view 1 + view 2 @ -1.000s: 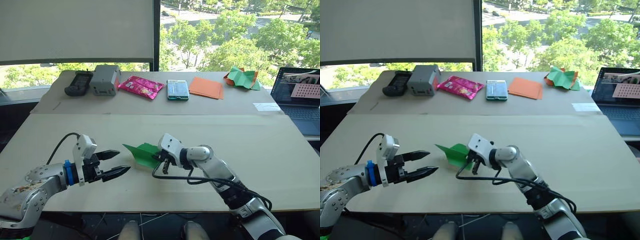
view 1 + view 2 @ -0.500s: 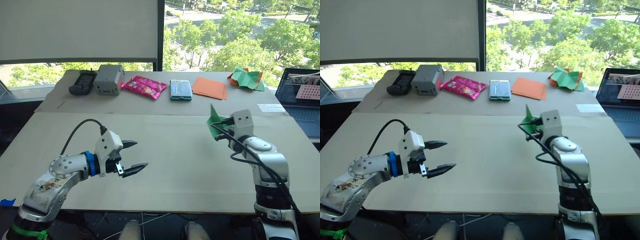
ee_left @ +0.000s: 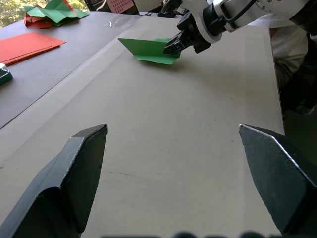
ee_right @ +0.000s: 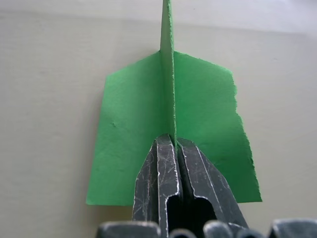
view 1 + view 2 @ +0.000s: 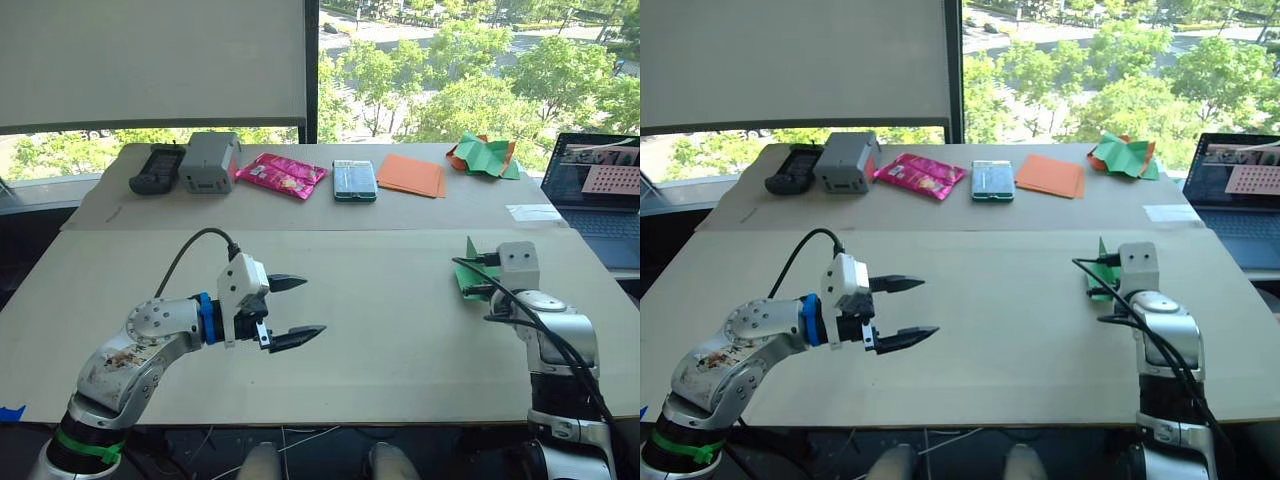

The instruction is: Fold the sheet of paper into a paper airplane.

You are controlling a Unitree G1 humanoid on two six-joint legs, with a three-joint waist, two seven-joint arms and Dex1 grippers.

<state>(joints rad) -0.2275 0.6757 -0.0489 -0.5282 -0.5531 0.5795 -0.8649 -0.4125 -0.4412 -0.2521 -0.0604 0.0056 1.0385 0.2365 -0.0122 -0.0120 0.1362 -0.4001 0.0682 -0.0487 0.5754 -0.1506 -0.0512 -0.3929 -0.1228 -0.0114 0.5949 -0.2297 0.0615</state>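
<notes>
We pinch the paper airplane (image 4: pixel 168 144) by its centre fold in our right gripper (image 4: pixel 168 141), wings spread either side, low over the table (image 5: pixel 380 300); our left gripper (image 5: pixel 290 310) waits spread wide and empty, well apart

No words, numbers, brand marks or signs can be read on anything here. The pink snack packet (image 5: pixel 281 174) on the far counter (image 5: pixel 300 205) carries pale printing, but it is too small to make out. The laptop screen (image 5: pixel 598 165) at the right edge shows a picture with a pink patch, with no legible lettering. The teal-edged box (image 5: pixel 355 179) beside the packet has a patterned face with fine lines, none of it readable. The grey box (image 5: pixel 209 160) and the black device (image 5: pixel 157 167) at the far left show no legible labels.
</notes>
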